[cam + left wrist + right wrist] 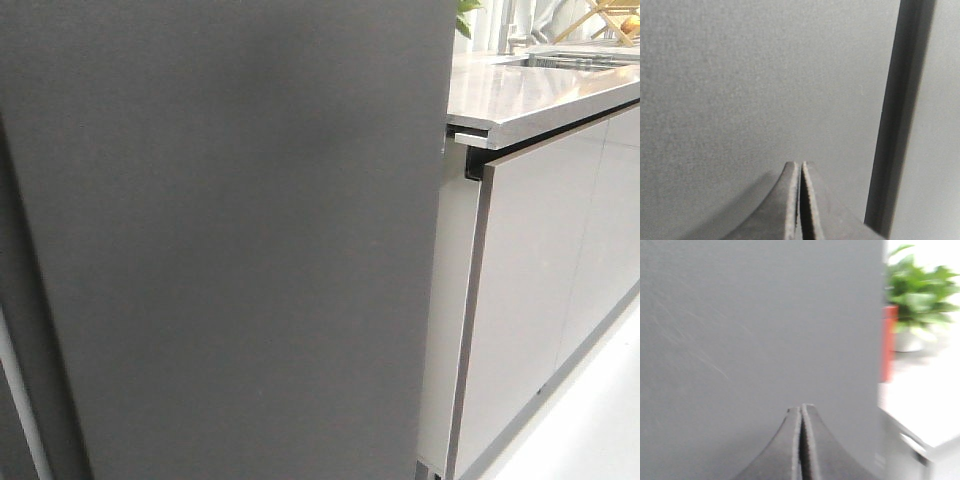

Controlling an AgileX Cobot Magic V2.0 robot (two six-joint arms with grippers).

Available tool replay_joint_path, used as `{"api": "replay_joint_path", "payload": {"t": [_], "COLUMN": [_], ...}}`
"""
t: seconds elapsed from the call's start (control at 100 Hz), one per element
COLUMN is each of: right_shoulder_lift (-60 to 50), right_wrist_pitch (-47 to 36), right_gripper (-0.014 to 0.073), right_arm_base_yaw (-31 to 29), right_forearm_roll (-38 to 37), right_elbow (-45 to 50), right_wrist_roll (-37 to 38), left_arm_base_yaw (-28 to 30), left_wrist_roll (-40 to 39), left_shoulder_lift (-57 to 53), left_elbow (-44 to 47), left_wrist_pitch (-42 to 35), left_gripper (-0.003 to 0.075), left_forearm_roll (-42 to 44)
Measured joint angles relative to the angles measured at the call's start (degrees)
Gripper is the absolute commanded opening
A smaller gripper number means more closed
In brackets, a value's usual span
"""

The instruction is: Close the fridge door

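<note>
You have one fridge door filling the front view, matte dark grey, with a second dark grey panel showing as a strip at its left edge: two dark panels in all. One steel countertop to the right. Below it you can count two pale grey glossy cabinet fronts, the farther one partly cut off by the frame. One potted plant in the right wrist view, with one red upright object beside it, too blurred to identify. Two grippers, one per wrist view: left gripper and right gripper, each with two fingers pressed together.
</note>
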Motion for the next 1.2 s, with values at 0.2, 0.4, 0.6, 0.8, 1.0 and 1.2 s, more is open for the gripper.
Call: {"api": "replay_joint_path", "payload": {"t": [0.2, 0.4, 0.6, 0.8, 1.0, 1.2], "right_shoulder_lift": [-14.1, -27.0, -39.3, -46.5, -49.9, -52.3], "right_wrist_pitch": [-0.1, -1.2, -1.5, -1.6, -1.0, -0.8], "right_gripper": [-0.0076, -0.0076, -0.0076, -0.0076, -0.0076, -0.0076], "right_arm_base_yaw": [-5.0, -9.4, -13.6, -15.4, -17.2, -18.0], "right_forearm_roll": [0.0, 0.0, 0.0, 0.0, 0.0, 0.0], "right_elbow": [14.0, 27.4, 39.1, 46.9, 48.9, 48.9], "right_wrist_roll": [0.0, 0.0, 0.0, 0.0, 0.0, 0.0], "left_arm_base_yaw": [0.0, 0.0, 0.0, 0.0, 0.0, 0.0], "left_wrist_roll": [0.0, 0.0, 0.0, 0.0, 0.0, 0.0], "left_shoulder_lift": [0.0, 0.0, 0.0, 0.0, 0.0, 0.0], "left_elbow": [0.0, 0.0, 0.0, 0.0, 0.0, 0.0], "left_wrist_pitch": [0.0, 0.0, 0.0, 0.0, 0.0, 0.0], "left_gripper": [-0.0021, -0.0021, -0.0021, -0.0021, -0.0021, -0.0021], "left_forearm_roll": [0.0, 0.0, 0.0, 0.0, 0.0, 0.0]}}
